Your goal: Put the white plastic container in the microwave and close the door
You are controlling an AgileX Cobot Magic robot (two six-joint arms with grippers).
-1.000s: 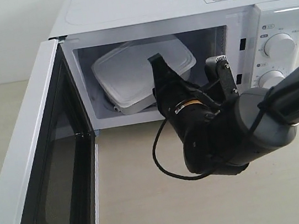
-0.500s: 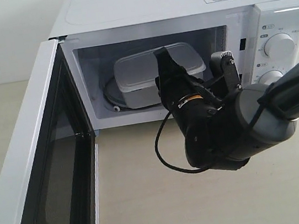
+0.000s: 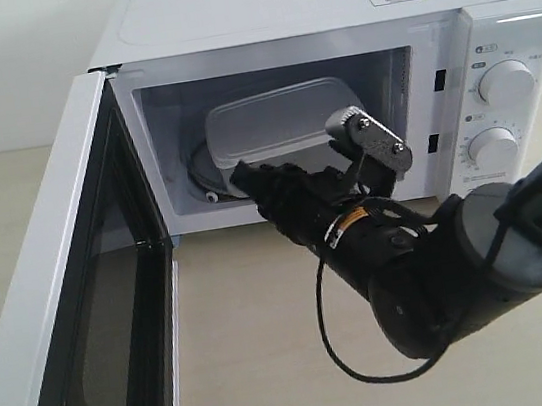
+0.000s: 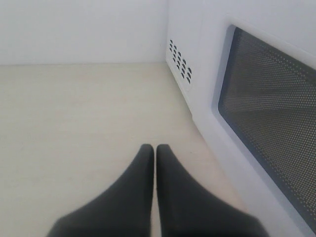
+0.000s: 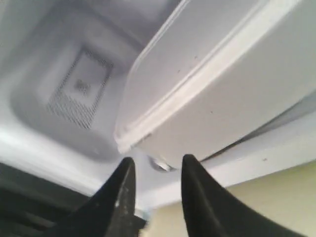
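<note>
Right tool (image 5: 157, 170): the jaws were seen moderately parted, with nothing between them. The tips were held just short of the near corner of the container (image 3: 280, 126), at the mouth of the microwave (image 3: 324, 4).

Left tool (image 4: 155, 150): it was seen closed and empty, low over the table (image 4: 74, 123) and just beside the outer face of the door (image 4: 266, 113).

The container was found inside the cavity, toward the back and slightly askew to the opening. Placement was judged not yet done. The step in hand was taken to be adjustment of the container with the right tool, then closing of the door.

- Once the container is set, the right tool should be drawn straight back with the jaws kept apart, so that the container is not dragged.
- The slack cable (image 3: 332, 346) should be cleared from the doorway before the door is swung.
- The door stood wide open, so a push on its outer face by the left tool was judged suitable.

Container: white, shallow, with rounded corners. The flat rimmed lid was seated. A few small specks were noted on the lid.
</note>
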